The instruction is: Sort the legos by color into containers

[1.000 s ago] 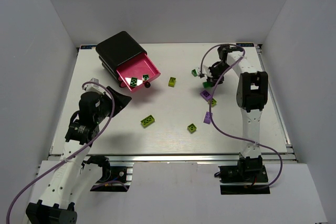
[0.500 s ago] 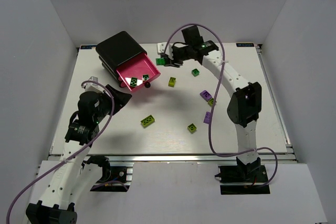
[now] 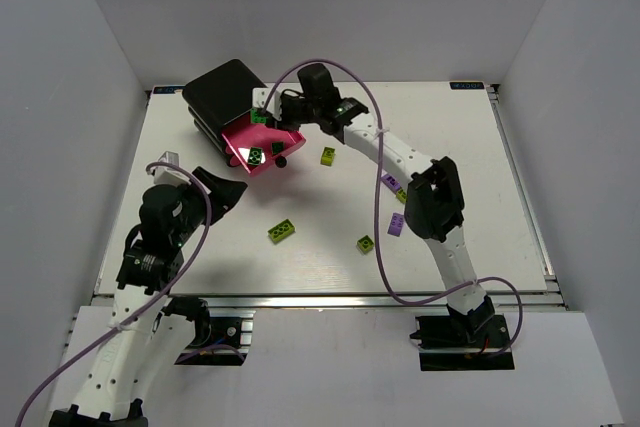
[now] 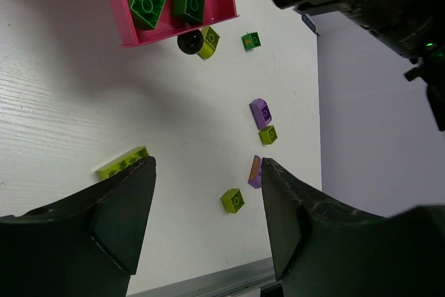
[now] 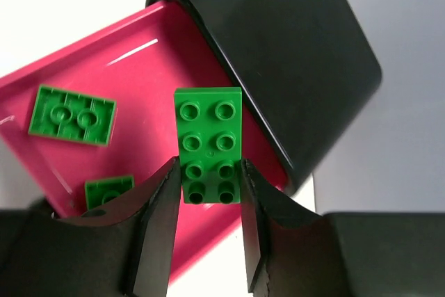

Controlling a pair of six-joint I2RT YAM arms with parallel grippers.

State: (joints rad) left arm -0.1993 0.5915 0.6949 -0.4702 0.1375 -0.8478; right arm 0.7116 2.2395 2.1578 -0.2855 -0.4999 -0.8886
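Black fingers of the left gripper stand wide apart, nothing between them, high over the table's left side. Next right: the black cabinet, one magenta-pink drawer pulled out, two dark green legos lying in it. Directly above that drawer hangs the right gripper, jaws closed onto the long sides of a third dark green brick: two-by-four, studs facing the wrist camera, glossy, not yet released. Judgement: green sorting is nearly done, lime and purple not begun; no other drawer seen open. Loose on the table, going rightward: a long lime brick, three small lime bricks, one small dark green brick, two purple bricks, the rightmost pieces lying close together.
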